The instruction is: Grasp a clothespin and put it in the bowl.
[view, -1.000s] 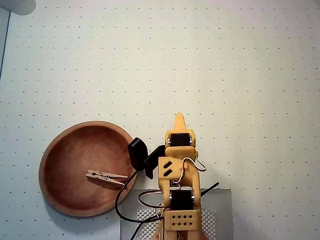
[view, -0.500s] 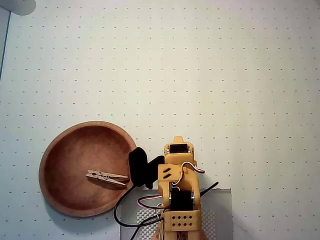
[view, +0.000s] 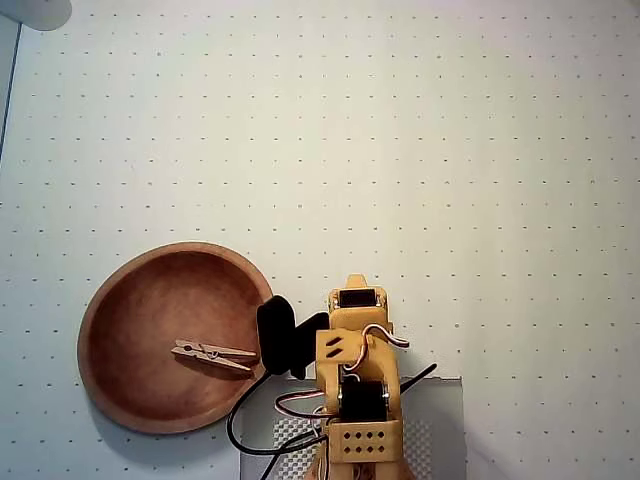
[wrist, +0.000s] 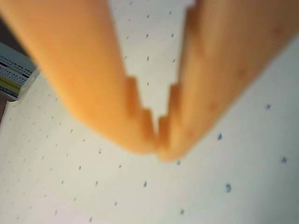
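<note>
Clothespin (view: 212,355) lies inside bowl (view: 110,300), long axis roughly left-right in overhead view, left of folded arm. Gripper (wrist: 158,148) closed, tips touching, empty.

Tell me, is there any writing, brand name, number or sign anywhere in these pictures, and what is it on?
No text can be read in either view.
White card or box at the left edge of the wrist view: rows of dark print and a yellow band, too blurred to read.
Table: only a grid of small dots, no writing.
Bowl, clothespin and orange fingers: no labels visible.
</note>
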Available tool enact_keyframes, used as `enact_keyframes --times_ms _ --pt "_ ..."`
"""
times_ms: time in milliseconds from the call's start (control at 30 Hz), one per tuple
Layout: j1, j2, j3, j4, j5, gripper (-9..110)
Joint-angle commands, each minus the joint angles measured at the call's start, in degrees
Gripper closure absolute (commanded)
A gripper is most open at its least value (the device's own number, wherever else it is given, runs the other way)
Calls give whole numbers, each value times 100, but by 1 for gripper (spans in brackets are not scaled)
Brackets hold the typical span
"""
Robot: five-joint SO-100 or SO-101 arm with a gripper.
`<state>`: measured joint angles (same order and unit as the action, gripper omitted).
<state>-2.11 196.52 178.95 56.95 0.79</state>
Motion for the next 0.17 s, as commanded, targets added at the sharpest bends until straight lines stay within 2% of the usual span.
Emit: enact_keyframes --times_ms 0,133 --pt "18 79 -9 18 0 105" --pt "18 79 -9 18 0 105"
